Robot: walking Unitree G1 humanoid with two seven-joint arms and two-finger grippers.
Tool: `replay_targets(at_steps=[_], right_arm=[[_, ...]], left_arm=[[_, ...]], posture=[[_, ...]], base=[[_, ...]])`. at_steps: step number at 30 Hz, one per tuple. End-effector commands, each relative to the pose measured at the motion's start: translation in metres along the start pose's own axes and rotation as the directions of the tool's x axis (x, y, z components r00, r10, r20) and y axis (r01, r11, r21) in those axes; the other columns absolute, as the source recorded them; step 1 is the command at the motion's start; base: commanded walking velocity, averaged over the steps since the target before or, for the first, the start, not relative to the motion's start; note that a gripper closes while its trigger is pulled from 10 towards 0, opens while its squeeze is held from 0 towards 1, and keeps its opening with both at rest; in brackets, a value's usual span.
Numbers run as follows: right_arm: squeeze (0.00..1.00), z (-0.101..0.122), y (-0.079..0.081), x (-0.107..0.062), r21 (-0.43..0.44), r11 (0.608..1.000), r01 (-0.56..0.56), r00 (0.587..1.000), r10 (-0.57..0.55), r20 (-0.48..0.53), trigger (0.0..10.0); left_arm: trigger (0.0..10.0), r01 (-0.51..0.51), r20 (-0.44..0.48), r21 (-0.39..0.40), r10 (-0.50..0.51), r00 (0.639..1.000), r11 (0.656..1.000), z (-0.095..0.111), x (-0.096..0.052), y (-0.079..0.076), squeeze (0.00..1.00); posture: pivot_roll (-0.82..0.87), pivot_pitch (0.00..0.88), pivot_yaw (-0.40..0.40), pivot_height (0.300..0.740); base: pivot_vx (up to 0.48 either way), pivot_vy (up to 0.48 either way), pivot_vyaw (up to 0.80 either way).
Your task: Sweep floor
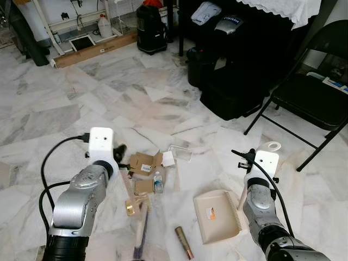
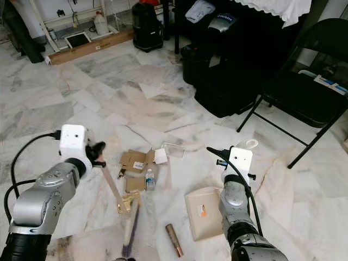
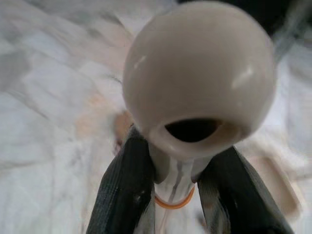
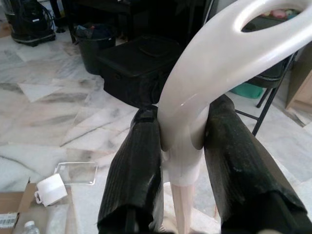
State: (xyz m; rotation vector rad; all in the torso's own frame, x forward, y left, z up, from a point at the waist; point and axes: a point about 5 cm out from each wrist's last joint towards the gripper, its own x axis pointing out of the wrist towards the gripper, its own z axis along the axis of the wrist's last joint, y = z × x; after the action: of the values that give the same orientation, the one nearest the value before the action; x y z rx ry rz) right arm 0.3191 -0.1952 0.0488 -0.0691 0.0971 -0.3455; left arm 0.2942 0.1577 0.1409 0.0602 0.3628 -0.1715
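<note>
— Marble floor (image 1: 65, 103), white with grey veins, covers most of the head views. What sits at the left of the frame?

— At lower left, the left gripper (image 3: 170, 195) has its two black fingers (image 3: 124, 190) closed narrowly on the neck of the broom handle (image 3: 197, 83), right under its round cream knob. From there the thin shaft slants down toward the lower centre of the frame, where the broom head (image 1: 140, 220) rests on the floor.

— And around the broom head?

— Just above it, in the middle of the frame, lies a litter pile: flattened cardboard pieces (image 1: 142, 162), a small plastic bottle (image 1: 158, 182), a white cup (image 1: 168, 158) and a clear plastic lid (image 1: 180, 153). A brown tube (image 1: 184, 242) lies at bottom centre, apart from the pile.

— Further right?

— A cream dustpan (image 1: 216, 215) lies flat on the floor right of centre, its toothed edge toward the right arm. The right gripper (image 4: 183, 141) clamps the dustpan's upright handle below its looped end (image 1: 272, 145), fingers pressed to both sides.

— And the background?

— A black vacuum cleaner (image 1: 150, 27) stands at top centre, black bags (image 1: 234, 87) at upper right, a black folding chair (image 1: 310, 92) at the right edge.
</note>
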Motion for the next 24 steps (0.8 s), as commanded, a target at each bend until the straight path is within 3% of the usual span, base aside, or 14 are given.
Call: replay_targets(at_steps=[1, 3, 7, 16, 18, 24], right_arm=[[0.00, -0.011, 0.003, -0.006, 0.009, 1.000, -0.012, 0.998, 0.012, -0.057, 10.0], [0.00, -0.010, 0.003, -0.005, 0.010, 1.000, -0.010, 0.999, 0.011, -0.054, 10.0], [0.00, -0.010, 0.004, -0.005, 0.011, 1.000, -0.011, 0.999, 0.011, -0.053, 10.0], [0.00, -0.010, 0.006, -0.005, 0.017, 1.000, -0.011, 0.998, 0.012, -0.056, 10.0], [0.00, -0.009, 0.006, -0.005, 0.021, 1.000, -0.011, 0.998, 0.012, -0.054, 10.0], [0.00, -0.009, 0.005, -0.004, 0.024, 1.000, -0.004, 0.998, 0.005, -0.056, 10.0]], left_arm=[[10.0, 0.046, -0.084, 0.045, -0.042, 0.996, 0.998, -0.008, -0.003, -0.005, 0.00], [10.0, 0.167, -0.236, 0.089, -0.142, 0.961, 0.982, -0.026, -0.011, -0.014, 0.00], [10.0, 0.242, -0.257, 0.066, -0.218, 0.942, 0.968, -0.027, -0.016, -0.022, 0.00], [10.0, 0.333, -0.160, -0.146, -0.354, 0.921, 0.932, -0.004, -0.017, -0.044, 0.00], [10.0, 0.381, -0.109, -0.236, -0.414, 0.904, 0.894, 0.007, -0.015, -0.055, 0.00], [10.0, 0.445, -0.030, -0.325, -0.479, 0.877, 0.835, 0.022, -0.012, -0.068, 0.00]], posture=[[0.16, 0.110, 0.023, 0.740], [0.17, 0.111, 0.023, 0.740], [0.17, 0.113, 0.025, 0.740], [0.18, 0.112, 0.030, 0.740], [0.17, 0.109, 0.035, 0.740], [0.17, 0.104, 0.041, 0.740]], base=[[0.000, 0.000, 0.00], [0.000, 0.000, 0.00], [0.000, 0.000, 0.00], [0.000, 0.000, 0.00], [0.000, 0.000, 0.00], [0.000, 0.000, 0.00]])
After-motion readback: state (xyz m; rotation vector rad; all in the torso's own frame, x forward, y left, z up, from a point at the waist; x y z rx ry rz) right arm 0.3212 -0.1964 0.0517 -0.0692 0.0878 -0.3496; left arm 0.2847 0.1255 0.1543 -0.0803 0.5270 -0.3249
